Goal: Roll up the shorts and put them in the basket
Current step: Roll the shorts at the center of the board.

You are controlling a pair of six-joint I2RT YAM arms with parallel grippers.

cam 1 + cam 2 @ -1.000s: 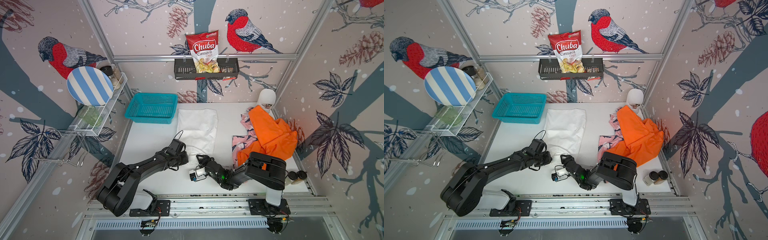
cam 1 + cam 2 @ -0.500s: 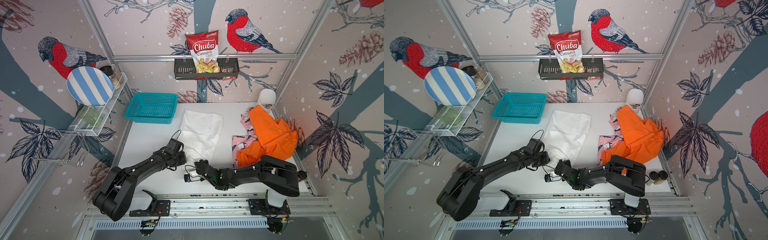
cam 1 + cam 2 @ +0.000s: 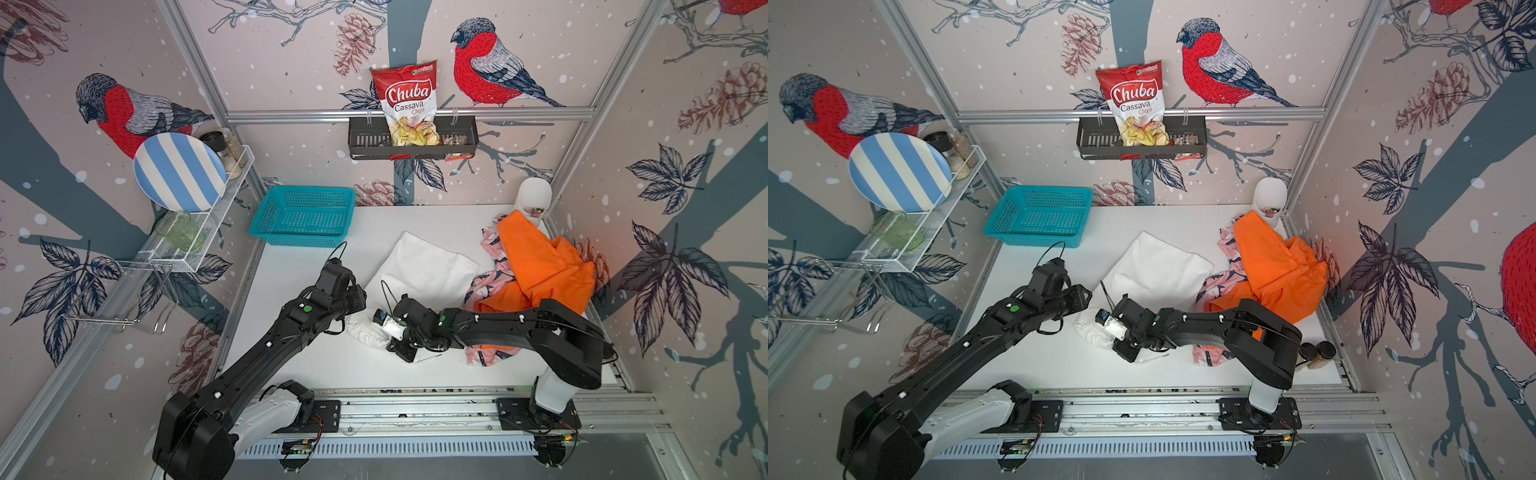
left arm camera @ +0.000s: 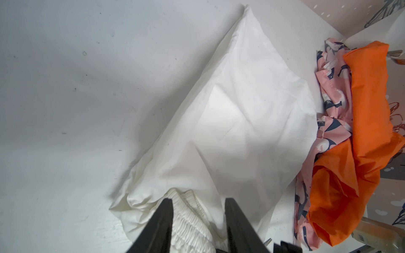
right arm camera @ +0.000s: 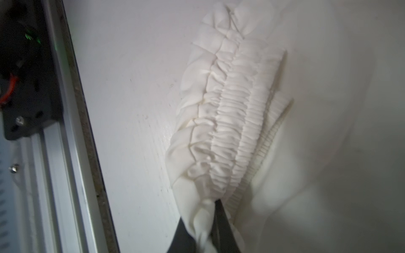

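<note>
Now, arms reach low: R end effector (image 5: pixel 205 218) clamps white shorts (image 3: pixel 424 270), L end effector (image 4: pixel 198 201) spread over waistband (image 4: pixel 189 221).

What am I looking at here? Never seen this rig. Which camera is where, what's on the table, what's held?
Two black robot arms, a left arm and a right arm, are mounted at the near edge of a white table. Each ends in a two-finger gripper. Two pictures come from one overhead stereo camera, and two from cameras on the wrists. On the table lie white shorts, orange shorts draped over pink patterned shorts, and a teal basket. The right gripper is shut on the white shorts' elastic waistband. The left gripper is open over that waistband.
</note>
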